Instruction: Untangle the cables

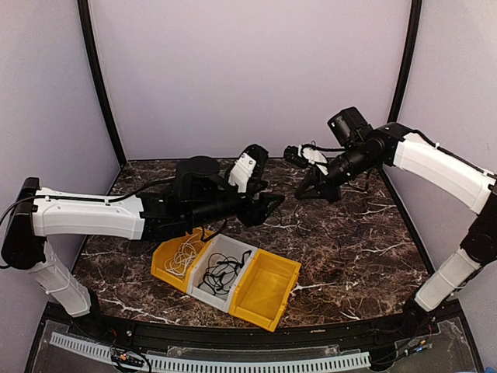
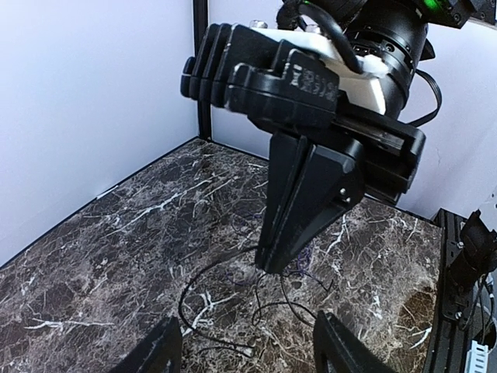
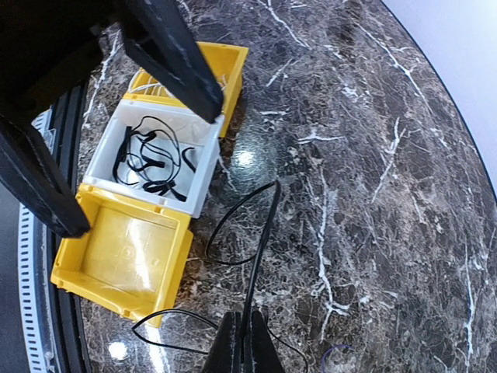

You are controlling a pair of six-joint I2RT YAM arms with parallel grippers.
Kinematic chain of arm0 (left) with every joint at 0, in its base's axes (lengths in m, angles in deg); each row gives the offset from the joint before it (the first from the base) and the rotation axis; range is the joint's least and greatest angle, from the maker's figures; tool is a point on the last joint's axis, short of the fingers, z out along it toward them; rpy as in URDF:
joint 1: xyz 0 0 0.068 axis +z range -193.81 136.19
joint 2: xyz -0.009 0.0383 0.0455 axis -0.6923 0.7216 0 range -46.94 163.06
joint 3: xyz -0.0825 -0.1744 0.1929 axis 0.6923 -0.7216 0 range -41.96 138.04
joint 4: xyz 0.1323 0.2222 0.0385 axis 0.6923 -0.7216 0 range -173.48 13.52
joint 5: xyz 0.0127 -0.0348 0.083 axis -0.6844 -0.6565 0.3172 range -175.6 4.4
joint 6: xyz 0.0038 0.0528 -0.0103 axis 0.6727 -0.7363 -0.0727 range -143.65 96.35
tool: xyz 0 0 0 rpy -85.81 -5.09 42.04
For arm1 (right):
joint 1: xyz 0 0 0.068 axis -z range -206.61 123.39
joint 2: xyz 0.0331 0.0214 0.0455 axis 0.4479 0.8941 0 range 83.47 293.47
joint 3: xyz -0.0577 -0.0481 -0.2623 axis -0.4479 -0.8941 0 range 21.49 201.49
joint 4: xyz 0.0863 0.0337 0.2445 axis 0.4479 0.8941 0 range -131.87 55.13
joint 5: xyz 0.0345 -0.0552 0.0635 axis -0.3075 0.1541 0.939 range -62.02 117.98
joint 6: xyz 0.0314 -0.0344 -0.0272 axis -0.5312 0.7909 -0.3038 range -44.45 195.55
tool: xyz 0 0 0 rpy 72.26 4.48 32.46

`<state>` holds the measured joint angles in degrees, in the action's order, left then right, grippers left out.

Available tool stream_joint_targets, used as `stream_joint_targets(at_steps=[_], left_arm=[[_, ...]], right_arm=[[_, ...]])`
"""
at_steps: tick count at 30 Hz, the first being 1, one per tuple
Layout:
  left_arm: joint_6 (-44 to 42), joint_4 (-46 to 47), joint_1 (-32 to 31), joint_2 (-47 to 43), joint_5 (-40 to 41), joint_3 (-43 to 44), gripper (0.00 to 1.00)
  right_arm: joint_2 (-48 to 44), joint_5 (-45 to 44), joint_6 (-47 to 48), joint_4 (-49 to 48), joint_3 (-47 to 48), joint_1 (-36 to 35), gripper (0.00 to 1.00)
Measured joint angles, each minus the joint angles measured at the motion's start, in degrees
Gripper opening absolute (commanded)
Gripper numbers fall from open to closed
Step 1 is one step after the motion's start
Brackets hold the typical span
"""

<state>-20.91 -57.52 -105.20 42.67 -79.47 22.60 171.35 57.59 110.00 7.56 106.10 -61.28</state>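
Partly done, I judge: white cable (image 1: pixel 185 252) and bundled black cable (image 1: pixel 223 272) binned lower centre; my right claw (image 3: pixel 247 325) pinches a loose black cable (image 3: pixel 262 225) above the desk (image 3: pixel 373 194), left claw (image 2: pixel 248 346) spread.

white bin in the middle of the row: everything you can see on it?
The white bin is an open-topped rectangular plastic-looking tub, upright on the dark marble table. Its long sides meet the yellow bin with white cord and the second yellow bin. A loose tangle of thin black cord lies on its floor.
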Motion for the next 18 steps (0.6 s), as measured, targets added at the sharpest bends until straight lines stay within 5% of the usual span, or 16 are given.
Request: stream_joint_targets(at_steps=[11, 18], left_arm=[[7.6, 13.0, -0.6, 1.5, -2.1, -2.1, 0.59], [15.5, 22.1, -0.7, 12.2, -2.0, 2.6, 0.39]], right_arm=[[-0.9, 2.5, -0.3, 2.4, 6.6, -1.1, 0.00], [-1.0, 3.4, -1.9, 1.3, 9.6, -1.1, 0.00]])
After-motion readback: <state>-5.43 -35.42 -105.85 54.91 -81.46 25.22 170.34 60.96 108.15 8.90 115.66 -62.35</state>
